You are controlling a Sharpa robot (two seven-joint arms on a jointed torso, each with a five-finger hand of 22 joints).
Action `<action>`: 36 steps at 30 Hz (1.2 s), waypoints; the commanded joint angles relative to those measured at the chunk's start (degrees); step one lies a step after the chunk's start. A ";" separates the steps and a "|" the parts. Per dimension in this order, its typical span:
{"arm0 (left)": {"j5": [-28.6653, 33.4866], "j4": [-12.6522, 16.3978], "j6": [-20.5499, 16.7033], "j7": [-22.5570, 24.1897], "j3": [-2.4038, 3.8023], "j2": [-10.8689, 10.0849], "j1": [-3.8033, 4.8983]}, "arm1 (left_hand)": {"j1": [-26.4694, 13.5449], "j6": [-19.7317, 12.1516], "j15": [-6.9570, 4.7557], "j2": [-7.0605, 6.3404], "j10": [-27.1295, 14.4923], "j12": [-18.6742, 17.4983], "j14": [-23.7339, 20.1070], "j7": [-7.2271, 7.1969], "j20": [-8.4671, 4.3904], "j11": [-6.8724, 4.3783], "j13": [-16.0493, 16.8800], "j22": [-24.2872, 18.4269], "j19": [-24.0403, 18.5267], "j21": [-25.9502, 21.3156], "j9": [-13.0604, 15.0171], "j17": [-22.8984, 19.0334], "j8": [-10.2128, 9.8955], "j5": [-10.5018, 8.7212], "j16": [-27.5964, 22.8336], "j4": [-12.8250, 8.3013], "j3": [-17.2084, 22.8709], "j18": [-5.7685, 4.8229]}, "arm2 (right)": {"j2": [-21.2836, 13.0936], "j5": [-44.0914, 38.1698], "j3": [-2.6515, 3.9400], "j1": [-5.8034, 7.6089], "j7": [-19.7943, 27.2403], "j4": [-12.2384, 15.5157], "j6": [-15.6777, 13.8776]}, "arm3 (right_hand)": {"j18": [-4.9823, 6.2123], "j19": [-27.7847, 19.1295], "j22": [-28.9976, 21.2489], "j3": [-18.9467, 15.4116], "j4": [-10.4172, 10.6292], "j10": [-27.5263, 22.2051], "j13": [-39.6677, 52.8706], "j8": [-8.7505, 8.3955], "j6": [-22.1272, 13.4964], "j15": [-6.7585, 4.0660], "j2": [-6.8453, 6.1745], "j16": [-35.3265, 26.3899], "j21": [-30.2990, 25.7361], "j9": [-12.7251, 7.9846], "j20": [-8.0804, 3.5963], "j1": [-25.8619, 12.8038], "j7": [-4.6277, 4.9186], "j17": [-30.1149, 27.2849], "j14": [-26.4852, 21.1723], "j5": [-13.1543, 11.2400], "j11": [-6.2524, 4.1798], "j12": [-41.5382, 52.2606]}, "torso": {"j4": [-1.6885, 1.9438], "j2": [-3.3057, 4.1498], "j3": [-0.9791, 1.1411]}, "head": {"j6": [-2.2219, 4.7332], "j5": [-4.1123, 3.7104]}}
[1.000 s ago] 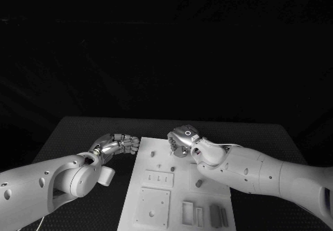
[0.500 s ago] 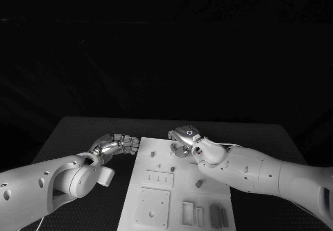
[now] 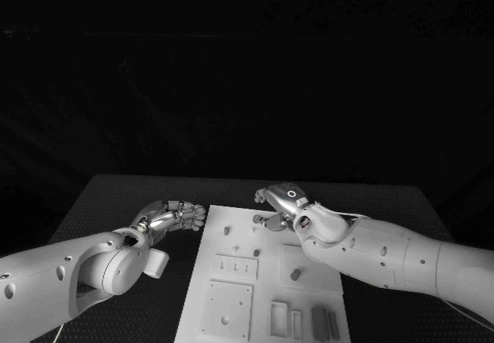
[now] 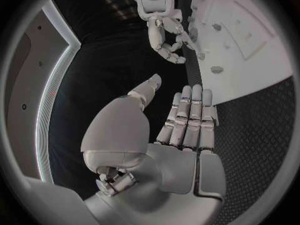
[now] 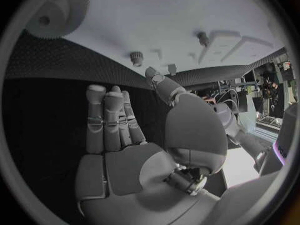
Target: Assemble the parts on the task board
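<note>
- The task board (image 3: 263, 279) is a white plate sitting in the middle of the dark textured surface (image 3: 123, 193), running from near the robot's body out to about where both hands are.
- Left robot hand (image 3: 170, 214) is just off the board's left edge near its far corner. Its fingers (image 4: 187, 120) lie straight and side by side with the thumb off to one side, and there's nothing in the palm, so it's open and empty.
- Right robot hand (image 3: 280, 204) is over the far end of the board, knuckles up. From its wrist camera the fingers (image 5: 112, 120) are partly curled next to each other, the thumb stands apart, and nothing is held.
- On the board: small pegs (image 3: 256, 251) stand up around the middle, a square plate (image 3: 226, 307) lies at the near left, and slim bar-shaped parts (image 3: 324, 321) lie in a row at the near right.
- The right wrist view also shows a big gear (image 5: 56, 10) at the board's edge, plus a little knurled part (image 5: 136, 58) standing near the rim.
</note>
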 commanded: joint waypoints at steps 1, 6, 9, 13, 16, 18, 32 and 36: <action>-0.24 -0.02 0.34 0.59 0.07 -0.22 0.07 | -0.66 0.12 0.22 0.14 0.14 -0.25 -0.11 0.23 0.21 0.20 -0.04 0.92 0.30 -0.27 -0.05 -0.03 -0.25 -0.19 -0.23 -0.40 -0.08 0.69 | -2.85 4.37 1.01 0.37 3.15 3.15 -1.14 | 3.46 0.59 0.35 2.10 0.00 2.07 0.19 0.72 0.89 -0.83 0.22 0.40 -0.12 0.22 0.04 2.66 0.31 -0.20 0.35 -0.10 -0.54 0.81 | -0.15 -0.01 0.02 | 0.37 -0.14; -0.24 -0.51 0.39 0.80 0.08 -0.52 0.07 | -0.72 0.22 0.20 0.19 0.24 -0.26 0.00 0.09 0.21 0.11 -0.02 0.94 0.32 -0.26 -0.04 0.02 -0.21 -0.19 -0.22 -0.59 0.08 0.70 | -7.50 7.73 1.62 1.03 4.85 6.23 2.14 | 3.37 0.53 0.62 2.98 0.18 4.56 0.72 1.23 1.69 -1.45 0.25 0.51 0.10 0.45 0.23 4.10 -0.06 -0.44 0.46 -0.11 -1.24 1.69 | -0.67 -0.14 0.10 | 0.74 -0.02; -0.24 -0.86 0.45 0.96 0.08 -0.58 0.07 | -0.76 0.21 0.19 0.20 0.11 -0.39 0.05 -0.05 0.21 0.06 -0.05 0.96 0.33 -0.26 -0.05 0.05 -0.24 -0.19 -0.23 -0.78 0.20 0.71 | -9.63 8.33 1.69 1.23 5.70 6.60 5.15 | 3.40 0.35 0.83 1.91 0.19 5.28 1.07 1.26 1.73 -1.77 0.21 0.56 0.26 0.48 0.28 3.30 0.18 -0.55 0.41 -0.11 -1.57 1.85 | -1.32 -0.25 0.34 | 1.02 0.32; -0.24 -1.27 0.68 1.08 0.08 -0.54 0.07 | -0.81 0.17 0.18 0.24 0.00 -0.51 0.12 -0.17 0.21 0.02 -0.08 0.97 0.35 -0.26 -0.08 0.08 -0.28 -0.18 -0.23 -0.95 0.31 0.72 | -11.45 10.85 1.70 1.25 6.39 6.39 8.42 | 3.49 0.48 0.99 0.36 0.21 6.45 1.87 1.92 2.80 -2.28 0.20 0.96 0.64 1.00 0.10 2.17 -0.06 -0.45 0.54 -0.04 -2.07 2.32 | -1.85 -0.38 0.58 | 0.99 0.51; -0.24 -1.40 0.74 1.08 0.08 -0.54 0.07 | -0.85 0.13 0.17 0.23 -0.06 -0.58 0.15 -0.22 0.20 0.01 -0.09 0.98 0.35 -0.26 -0.09 0.10 -0.31 -0.19 -0.23 -1.09 0.37 0.72 | -12.22 12.14 1.69 1.25 6.44 6.04 11.02 | 3.49 0.18 1.02 -0.81 0.08 8.69 3.76 1.74 2.50 -3.04 0.25 1.19 0.80 1.21 -0.22 1.83 0.18 -0.27 0.02 -0.06 -2.94 3.74 | -2.07 -0.37 0.73 | 1.02 0.66; -0.24 -1.41 0.79 1.10 0.08 -0.54 0.07 | -0.90 0.08 0.17 0.23 -0.16 -0.67 0.17 -0.23 0.20 0.01 -0.10 0.99 0.36 -0.26 -0.11 0.12 -0.35 -0.20 -0.25 -1.20 0.42 0.72 | -12.32 12.97 1.68 1.24 6.45 5.84 12.29 | 3.49 -0.11 1.04 -1.71 0.01 10.29 5.59 1.49 2.09 -3.55 0.25 1.23 0.83 1.26 -0.26 1.47 0.12 -0.20 -0.31 0.05 -3.51 5.18 | -2.18 -0.33 0.91 | 1.09 0.60; -0.29 -1.46 1.21 0.98 0.03 -0.01 0.04 | -1.08 0.01 0.16 0.31 -0.23 -0.78 0.22 -0.19 0.20 0.03 -0.10 1.00 0.37 -0.26 -0.15 0.16 -0.41 -0.21 -0.27 -1.37 0.53 0.70 | -9.44 17.60 1.67 0.24 7.03 0.12 17.96 | 3.49 -0.97 1.39 -5.84 1.88 -4.19 59.54 -1.90 0.16 -4.69 0.78 9.60 7.28 1.60 -1.86 1.09 -0.59 7.40 -2.83 0.37 -4.64 52.54 | -1.85 -0.31 0.64 | 0.45 0.24; -0.32 -1.49 1.26 0.94 0.03 0.04 0.04 | -1.12 0.00 0.16 0.31 -0.24 -0.80 0.23 -0.18 0.20 0.04 -0.10 1.00 0.37 -0.27 -0.16 0.17 -0.43 -0.21 -0.27 -1.41 0.55 0.70 | -8.76 17.60 1.67 -0.20 7.21 -1.10 18.30 | 3.49 -1.33 1.28 -5.68 2.12 -4.52 61.53 -2.07 0.36 -4.72 1.03 10.97 9.27 1.72 -2.09 0.95 -0.63 9.32 -3.04 0.51 -4.68 56.44 | -1.79 -0.38 0.59 | 0.14 0.23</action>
